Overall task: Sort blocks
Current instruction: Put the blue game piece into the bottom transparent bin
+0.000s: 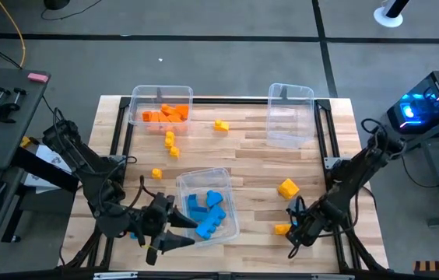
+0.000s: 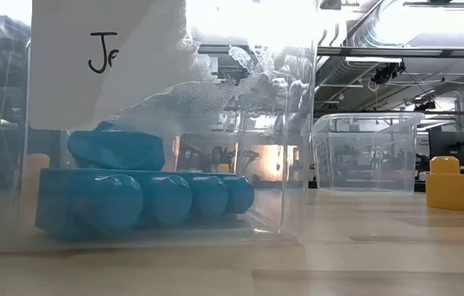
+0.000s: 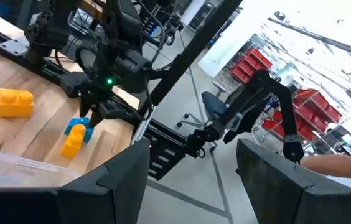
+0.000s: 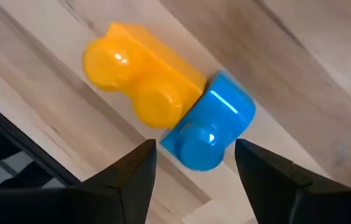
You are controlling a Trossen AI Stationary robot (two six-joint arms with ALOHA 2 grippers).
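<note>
A small cluster of one yellow block [image 4: 141, 78] joined to one blue block [image 4: 210, 130] lies on the wooden table near its front right corner [image 1: 282, 229]. My right gripper [image 4: 194, 180] hangs open just above it, pointing down, one finger on either side of the blue end. In the left wrist view the same gripper [image 3: 101, 112] stands over the cluster [image 3: 74, 135]. My left gripper [image 1: 179, 232] is open and holds nothing. It is raised at the front left, beside the clear bin [image 1: 231, 225] of blue blocks [image 1: 206, 210], and points level toward the right arm.
A bin of orange blocks [image 1: 165, 114] stands at the far left and an empty clear bin [image 1: 291, 117] at the far right. A larger yellow block [image 1: 287, 187] lies behind the cluster. Loose yellow blocks [image 1: 220, 124] [image 1: 172, 145] [image 1: 156, 173] dot the middle of the table.
</note>
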